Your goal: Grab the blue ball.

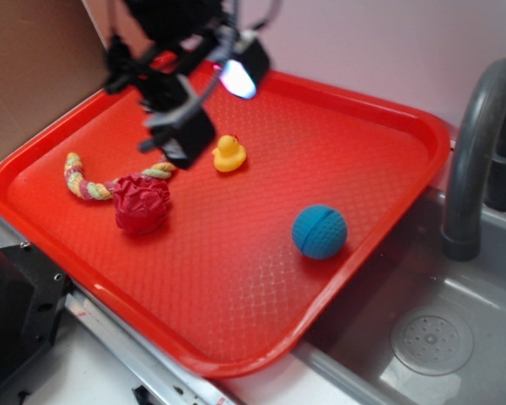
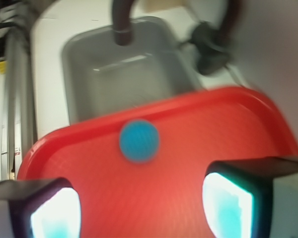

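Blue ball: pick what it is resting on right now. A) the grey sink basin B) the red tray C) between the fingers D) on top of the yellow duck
B: the blue ball sits alone on the red tray, near the edge beside the sink, apart from the duck and the fingers.

My gripper (image 1: 207, 101): black, boxy fingers (image 1: 185, 135), pads glowing white-cyan in wrist view. Black cables loop above my wrist. Bluish-pink light (image 1: 236, 78) shines on one finger.

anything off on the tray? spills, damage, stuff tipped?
Nothing stands out. Blue ball, yellow duck and red rope ball sit apart on the red tray; the hand hovers open and empty.
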